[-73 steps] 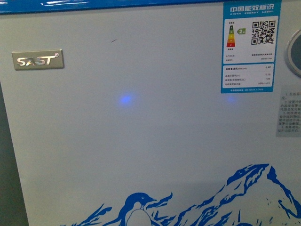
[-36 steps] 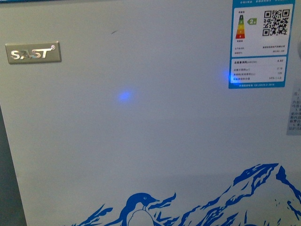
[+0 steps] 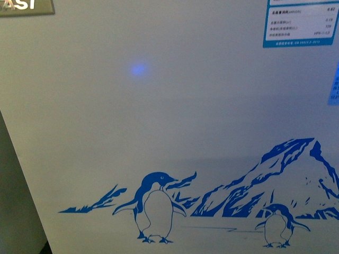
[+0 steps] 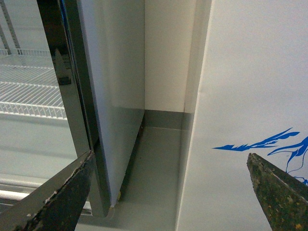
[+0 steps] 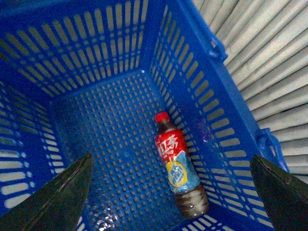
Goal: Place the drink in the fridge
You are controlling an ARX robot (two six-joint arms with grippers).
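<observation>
Drink point(image 5: 180, 166): one bottle, lying in the blue basket point(image 5: 96, 62) — not yet grasped. My right tool point(image 5: 169, 159): apart, above it. My left tool point(image 4: 169, 155): apart, empty, by the fridge point(image 3: 212, 116) — loading all remains.

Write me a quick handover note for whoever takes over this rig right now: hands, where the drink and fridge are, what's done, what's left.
Left hand: open, empty, pointed at the gap beside the fridge.
Right hand: open, empty, above the blue basket.
Drink: the red-capped bottle lies on its side on the basket floor near one wall, ungripped.
Fridge: its white penguin-decal front fills the front view; lid not in view.
Done: nothing grasped. Left: grasp the bottle and put it in the fridge.
</observation>
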